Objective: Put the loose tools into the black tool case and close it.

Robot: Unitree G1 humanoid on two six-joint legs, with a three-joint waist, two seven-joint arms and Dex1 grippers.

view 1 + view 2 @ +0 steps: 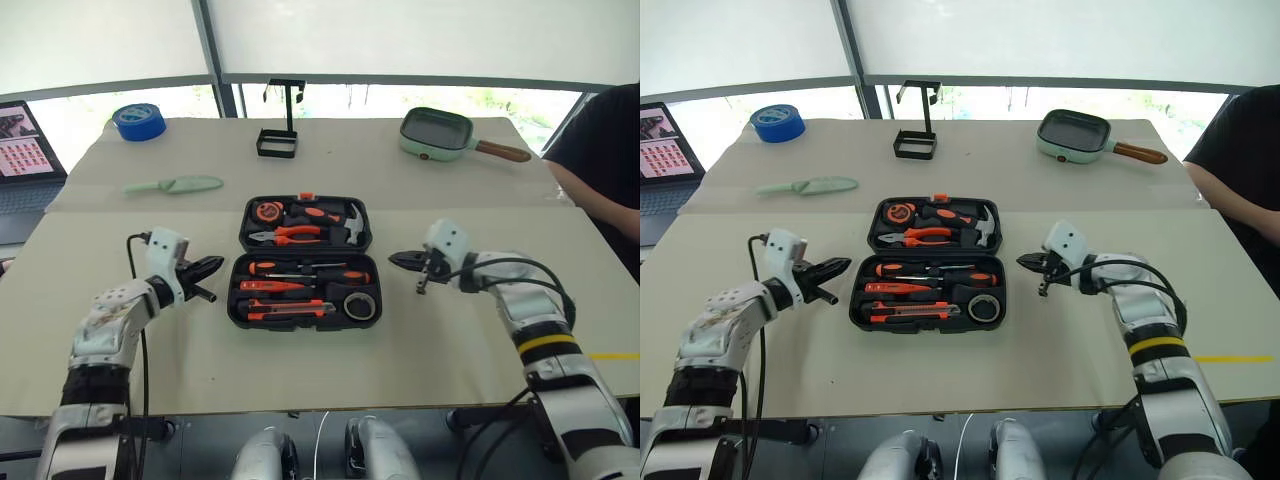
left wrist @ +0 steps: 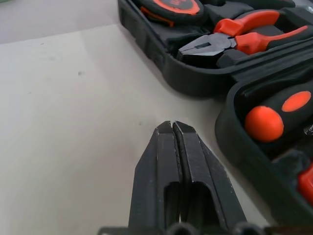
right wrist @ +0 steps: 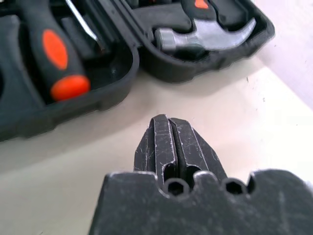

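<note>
Case (image 1: 304,262) lies open flat mid-table, lid half on the far side and tray half on the near side. Tools already sit in the slots. Near half: two black-orange screwdrivers (image 1: 312,269), slim orange screwdriver (image 1: 272,286), knife (image 1: 286,309), dark tape roll (image 1: 360,305). Far half: tape measure (image 1: 268,211), pliers (image 1: 288,236), hammer (image 1: 346,229). Slot details are hard to read from the head views. In the wrist views the case is cut off, just corners and tool ends.

Left gripper (image 1: 210,268) is closed and empty, tips pressed together, just off the case's left edge, over bare table. Right gripper (image 1: 400,260) is also closed and empty, just off the right edge, near the hinge line. Neither touches the case, as far as the wrist views show.

Table (image 1: 300,380) is bare on both sides of the case and in front to the near edge. On the far table, well apart: blue tape (image 1: 139,121), green knife (image 1: 175,185), wire stand (image 1: 279,128), pan (image 1: 440,134). Laptop (image 1: 25,150) is cut off at the left edge, and a person's arm (image 1: 592,190) is cut off at the right, near the table corner.
</note>
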